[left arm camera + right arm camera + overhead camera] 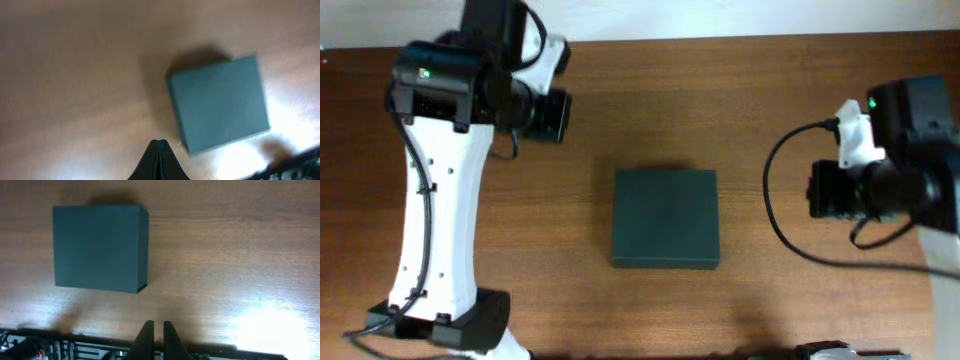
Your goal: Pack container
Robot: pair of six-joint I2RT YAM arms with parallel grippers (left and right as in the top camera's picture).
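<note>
Right now the container (pixel 665 217) sits closed on the table (pixel 770 80) between both arms, touching neither, squarish with no clear long axis, while the left gripper (pixel 159 160) is pressed together and the right gripper (pixel 159 339), barely parted, sits well above the container's height.

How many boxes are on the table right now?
1. The container lies closed in the middle of the table, between the left arm and right arm; they cover some wood, so another may be hidden.

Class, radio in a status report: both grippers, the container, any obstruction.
Left gripper shut, empty. Right gripper slightly open, empty. Container closed, untouched. Nothing in the way.
</note>
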